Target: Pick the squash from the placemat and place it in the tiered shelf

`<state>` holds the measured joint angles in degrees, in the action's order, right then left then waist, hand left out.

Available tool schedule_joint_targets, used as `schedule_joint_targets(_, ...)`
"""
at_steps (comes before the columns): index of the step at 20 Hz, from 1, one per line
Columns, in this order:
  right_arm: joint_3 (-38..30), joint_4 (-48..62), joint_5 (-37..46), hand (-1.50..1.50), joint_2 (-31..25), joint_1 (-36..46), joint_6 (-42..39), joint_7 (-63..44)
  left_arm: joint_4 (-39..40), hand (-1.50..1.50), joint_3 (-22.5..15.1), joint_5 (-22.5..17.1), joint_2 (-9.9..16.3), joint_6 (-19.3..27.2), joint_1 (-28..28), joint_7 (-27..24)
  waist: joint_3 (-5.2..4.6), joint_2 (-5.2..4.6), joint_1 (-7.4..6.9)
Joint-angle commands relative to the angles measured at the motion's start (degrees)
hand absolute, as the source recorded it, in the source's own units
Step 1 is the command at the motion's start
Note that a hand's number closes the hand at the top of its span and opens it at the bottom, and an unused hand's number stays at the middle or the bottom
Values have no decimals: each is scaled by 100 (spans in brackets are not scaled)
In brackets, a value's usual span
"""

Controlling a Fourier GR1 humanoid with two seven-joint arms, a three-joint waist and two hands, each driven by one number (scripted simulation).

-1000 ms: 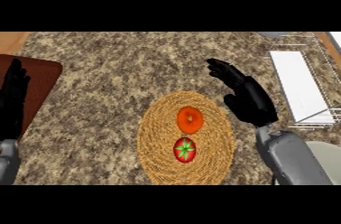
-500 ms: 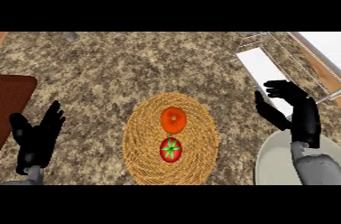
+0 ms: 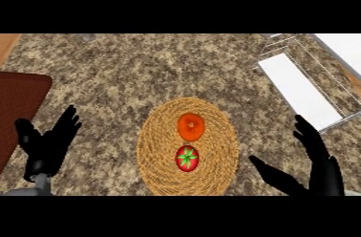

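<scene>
**Squash untouched on the placemat, both hands open and clear of it**

Plainly, nothing has been picked up yet. At the counter's left edge lies a dark brown board [image 3: 17, 116], partly cut off by the view. Just right of it, near the front edge, the left hand [image 3: 48, 146] stands with fingers straight and spread, holding nothing; it looks to be resting, not working.

Toward the middle of the counter, close to the front edge, sits the round woven placemat [image 3: 155, 150]. Two things lie on it, one behind the other: the orange squash [image 3: 190, 126] on the half farther from the robot, and a red tomato [image 3: 187, 158] with a green star-shaped top just in front of it, the two nearly touching. The squash looks roundish from above, only slightly longer front to back, so no long axis matters much for a grasp.

Right of the placemat, the right hand [image 3: 313, 164] is near the front edge, fingers extended and thumb held out toward the mat, empty. The squash lies to its left and somewhat farther back. Both hands are a similar way from the squash, but the right is the sensible one, in my judgement, since the tiered shelf [image 3: 300, 90], with its white tray and wire frame, stands at the counter's back right corner. The reach should avoid nudging the tomato.
</scene>
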<state>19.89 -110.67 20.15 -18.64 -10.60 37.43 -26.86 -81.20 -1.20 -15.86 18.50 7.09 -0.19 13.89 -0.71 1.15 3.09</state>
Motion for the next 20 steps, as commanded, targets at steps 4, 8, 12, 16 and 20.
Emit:
schedule_joint_targets(4, 915, -1456, 1469, -150, -74, -193, -751, -2457, 26, 0, -318, 169, -247, 62, 48, 196, 42, -96, -270)
schedule_joint_targets(8, 952, -1655, 2285, -150, 350, 650, -1549, -4101, 306, 0, -135, 45, -75, -208, -143, 135, 29, -124, -351)
schedule_joint_targets(12, 851, -1106, 2979, -150, 1021, 1518, -2134, -5068, 312, 0, -234, 115, -178, -166, -201, 170, 31, -133, -423)
schedule_joint_targets(16, 736, -446, 3534, -150, 1604, 2052, -2618, -5456, 441, 0, -262, 192, -266, -124, -278, 78, 37, -138, -391)
schedule_joint_targets(20, 489, 107, 3519, -150, 1844, 2635, -2940, -5790, 591, 0, -249, 176, -291, -173, -394, 114, 45, -151, -372)
